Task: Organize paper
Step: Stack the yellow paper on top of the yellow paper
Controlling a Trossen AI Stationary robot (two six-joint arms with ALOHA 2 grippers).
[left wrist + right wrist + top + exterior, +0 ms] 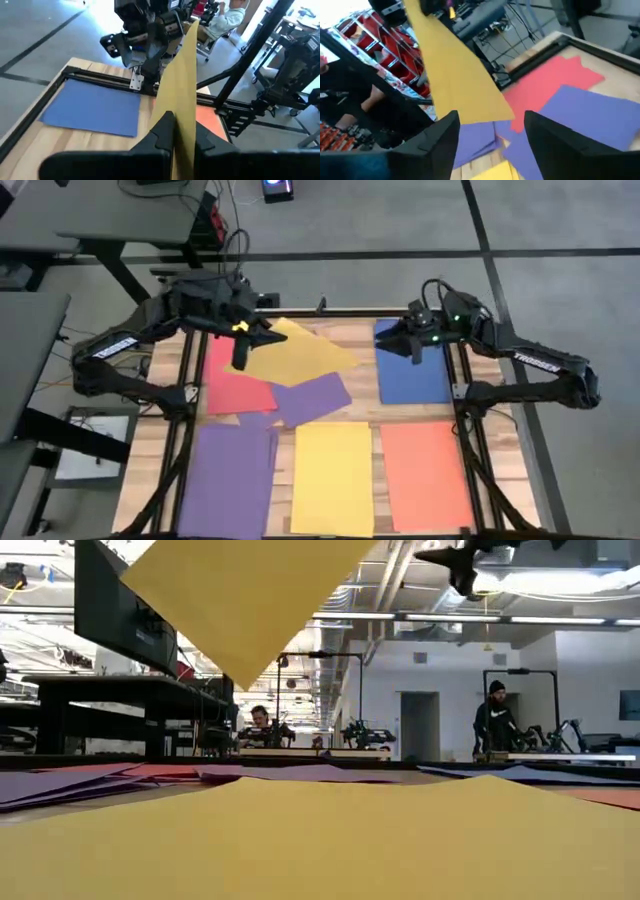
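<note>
Bright overhead light, blurred wrist views

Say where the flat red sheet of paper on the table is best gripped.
Judging from above: the red paper sheet is best pinched at its bare left edge, from the left arm's side; purple paper overlaps its right, and the yellow sheet held in the left gripper hangs above.

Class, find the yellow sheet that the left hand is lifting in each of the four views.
High: yellow sheet, upper middle, beside the left hand.
Low: hanging top centre.
Left wrist: edge-on, centre.
Right wrist: upper left.
Shared landmark, except in the left wrist view: the red sheet.
</note>
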